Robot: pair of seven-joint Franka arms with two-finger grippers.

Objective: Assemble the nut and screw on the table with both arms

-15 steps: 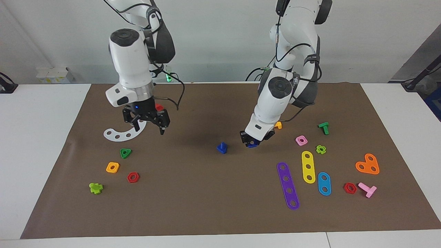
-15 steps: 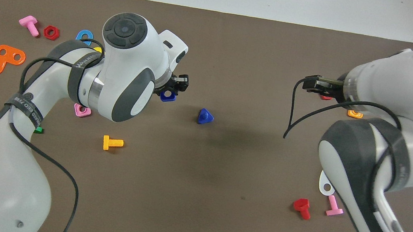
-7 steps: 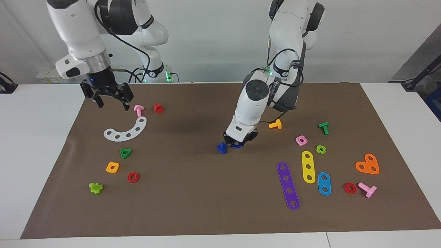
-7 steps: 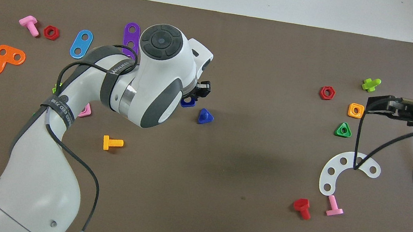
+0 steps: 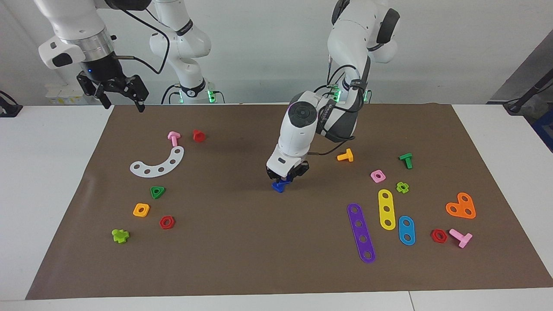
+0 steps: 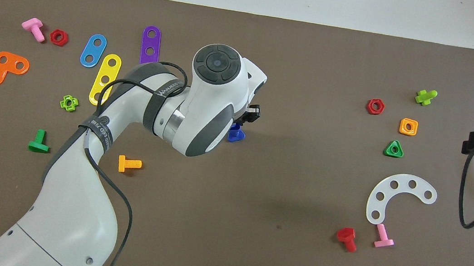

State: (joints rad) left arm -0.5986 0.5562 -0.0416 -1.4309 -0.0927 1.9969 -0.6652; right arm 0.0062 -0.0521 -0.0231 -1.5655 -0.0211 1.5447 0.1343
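The dark-blue screw [image 5: 278,186] stands on the brown mat of the table [image 5: 242,242] near its middle. In the overhead view the screw [image 6: 236,135] shows partly under the left arm's wrist. My left gripper [image 5: 287,176] is low, right over the screw. It is shut on the dark-blue nut [image 5: 284,181], which sits at the screw's stem so that the two blue parts merge. In the overhead view only a black fingertip of the left gripper [image 6: 252,115] shows. My right gripper [image 5: 122,103] is open and empty, held high over the mat's corner at the right arm's end, where it waits.
Near the right arm's end lie a white curved strip [image 5: 157,163], a pink bolt [image 5: 173,138], a red bolt [image 5: 198,135], a green triangle nut [image 5: 157,191] and an orange square nut [image 5: 141,210]. Toward the left arm's end lie an orange bolt [image 5: 345,156], a pink square nut [image 5: 378,176] and coloured strips [image 5: 360,232].
My left gripper carried the blue nut sideways across the mat until it came over the blue screw. My right arm rose and drew back toward its own end of the table.
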